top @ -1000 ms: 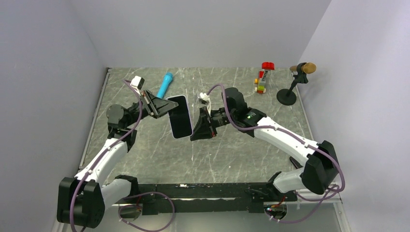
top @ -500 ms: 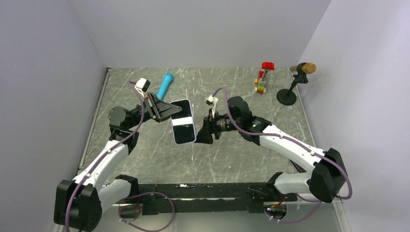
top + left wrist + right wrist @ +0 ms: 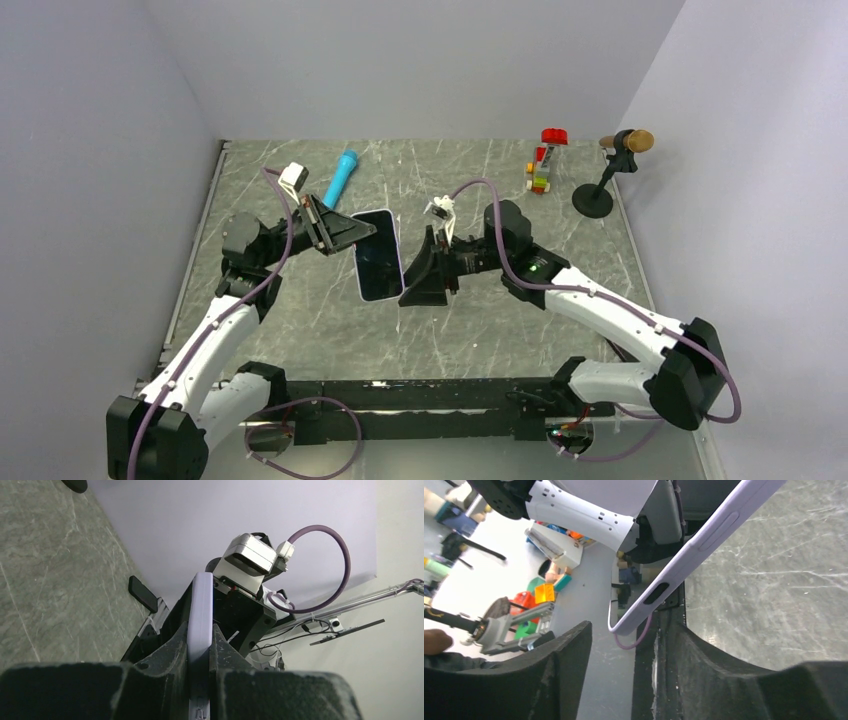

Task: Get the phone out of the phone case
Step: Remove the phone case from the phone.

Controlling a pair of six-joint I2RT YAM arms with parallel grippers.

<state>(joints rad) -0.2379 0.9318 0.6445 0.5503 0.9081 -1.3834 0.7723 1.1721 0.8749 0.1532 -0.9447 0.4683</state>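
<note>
The phone case [image 3: 689, 560] is up in the air over the middle of the table [image 3: 480, 330], tilted, with the phone [image 3: 378, 256] not out of it yet: you can see the pale rim all round the dark screen. Your left gripper [image 3: 355, 228] is clamped flat across the case's top corner, fingers pinched on both faces. Your right gripper [image 3: 412, 272] sits just beside the opposite long edge with its fingers spread. In the wrist view the case's bottom corner hangs between them, touching neither.

If I were you, I'd catch only the case lip with the right hand and peel that corner back, not squeeze across both faces, or you'll just pin the phone in. The left grip covers phone and case together, so it'll probably need shifting too.

Plenty of open table below. The blue tube [image 3: 341, 176] is behind the left arm, and the block stack [image 3: 543, 165] is well off right.
</note>
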